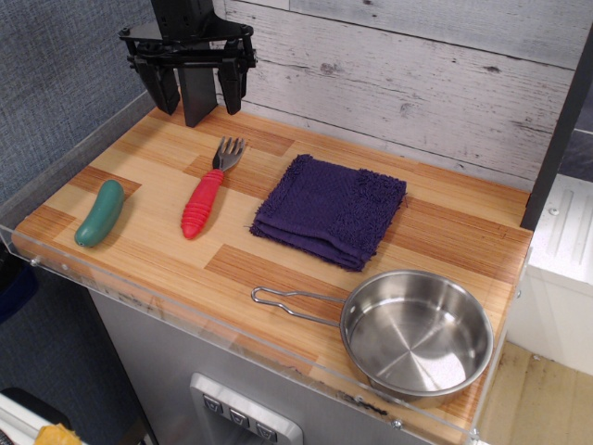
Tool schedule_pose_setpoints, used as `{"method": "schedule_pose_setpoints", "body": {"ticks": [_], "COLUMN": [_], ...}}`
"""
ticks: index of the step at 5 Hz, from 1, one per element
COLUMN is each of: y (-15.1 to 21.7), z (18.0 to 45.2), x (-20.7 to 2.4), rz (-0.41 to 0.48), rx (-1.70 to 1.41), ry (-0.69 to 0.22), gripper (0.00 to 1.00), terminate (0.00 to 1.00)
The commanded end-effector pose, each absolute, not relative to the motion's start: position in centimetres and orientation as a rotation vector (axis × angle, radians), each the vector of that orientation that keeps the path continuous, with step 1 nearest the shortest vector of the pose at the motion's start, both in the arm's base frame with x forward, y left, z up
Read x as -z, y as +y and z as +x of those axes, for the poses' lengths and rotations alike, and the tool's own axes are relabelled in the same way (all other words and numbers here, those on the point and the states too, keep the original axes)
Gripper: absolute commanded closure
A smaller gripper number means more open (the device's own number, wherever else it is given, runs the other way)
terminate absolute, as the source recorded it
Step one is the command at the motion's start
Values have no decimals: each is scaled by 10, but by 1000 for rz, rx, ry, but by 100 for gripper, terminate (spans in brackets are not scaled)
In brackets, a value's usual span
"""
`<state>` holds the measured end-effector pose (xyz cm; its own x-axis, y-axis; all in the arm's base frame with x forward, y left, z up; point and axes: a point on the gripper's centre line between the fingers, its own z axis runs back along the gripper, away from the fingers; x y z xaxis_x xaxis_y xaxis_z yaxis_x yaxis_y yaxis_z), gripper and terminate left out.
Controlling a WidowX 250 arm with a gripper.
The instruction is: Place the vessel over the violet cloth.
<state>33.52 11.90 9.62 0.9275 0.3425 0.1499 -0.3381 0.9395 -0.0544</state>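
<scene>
At the far left of the wooden counter point(139, 250) lies a green pickle-shaped toy point(99, 213), well clear of my work. Above the back left corner hangs my gripper point(196, 93), its black fingers point(165, 88) spread apart and holding nothing, apart from everything below. Next comes a fork with a red ribbed handle point(208, 190), tines toward the wall, near the cloth but not touching it. The violet cloth point(330, 210) sits folded near the middle, flat and bare, ready to take a load. At the right front corner rests the steel pan point(417, 334), upright and empty, near the cloth, its wire handle point(296, 303) pointing left. I judge that handle or the rim is my likeliest grasp.
</scene>
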Motion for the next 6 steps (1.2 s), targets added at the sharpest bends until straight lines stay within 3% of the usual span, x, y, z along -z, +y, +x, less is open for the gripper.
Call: {"method": "schedule_pose_setpoints", "body": {"ticks": [1,3,6], "y": [119,58,-18], "z": [335,337,294], "x": [-96,-103,-99], "rz": [-28,-4,-14], "rx": [-349,-167,136], "ry": [-159,-211,-266], "gripper": [0,0,0], "terminate": [0,0,0]}}
